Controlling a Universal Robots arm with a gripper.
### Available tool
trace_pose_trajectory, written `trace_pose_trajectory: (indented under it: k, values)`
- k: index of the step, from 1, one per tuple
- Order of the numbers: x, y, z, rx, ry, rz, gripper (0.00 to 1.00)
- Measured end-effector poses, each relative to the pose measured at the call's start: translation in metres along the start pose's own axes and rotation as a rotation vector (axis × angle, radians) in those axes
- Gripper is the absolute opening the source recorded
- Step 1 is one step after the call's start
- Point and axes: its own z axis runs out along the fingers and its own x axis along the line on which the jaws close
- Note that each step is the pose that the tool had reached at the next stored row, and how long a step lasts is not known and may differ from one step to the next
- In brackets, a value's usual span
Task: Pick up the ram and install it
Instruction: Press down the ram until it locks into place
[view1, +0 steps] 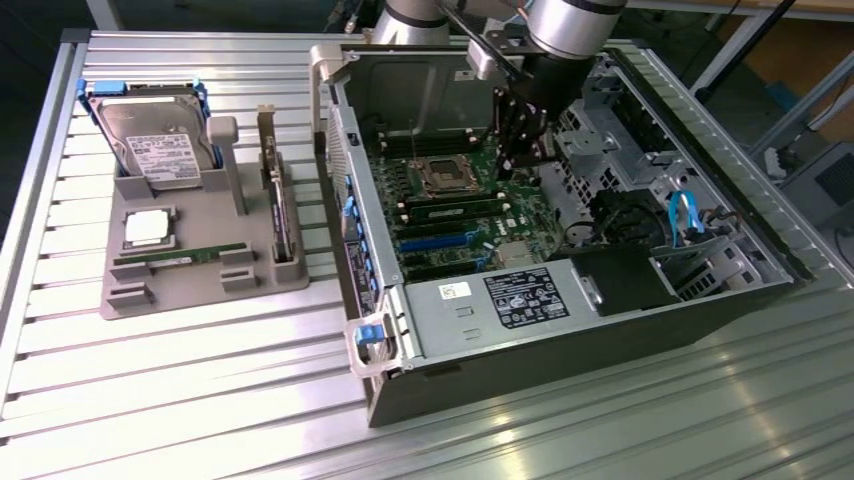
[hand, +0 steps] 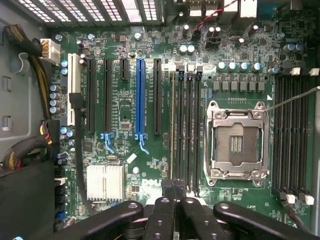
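Inside the open computer case (view1: 400, 330), over the motherboard (view1: 461, 215), you have the gripper (view1: 523, 150) reaching down from the arm (view1: 567, 25), which enters from the top of the exterior view and stands nearly vertical so the fingers meet the board squarely. From the wrist view, the gripper (hand: 174, 192) sits with its fingers pinched together, directly over the end of the memory slots (hand: 187, 135) next to the CPU socket (hand: 235, 145). A thin green stick appears to stand in the slot farthest from the socket; you can read it as the ram (hand: 173, 130), seated on edge, with the closed fingertips at or just above its end, though contact is hard to confirm. I judge the closed fingers are there to press on it rather than to hold it. Well apart, on the grey holder tray (view1: 200, 290) outside the case, another green stick (view1: 180, 258) lies flat, near the CPU.
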Motion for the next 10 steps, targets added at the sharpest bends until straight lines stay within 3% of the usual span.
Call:
trace_pose_trajectory:
  k: [10]
  values:
    - [-0.001, -0.0005, 0.013, 0.0, 0.0, 0.0, 0.1]
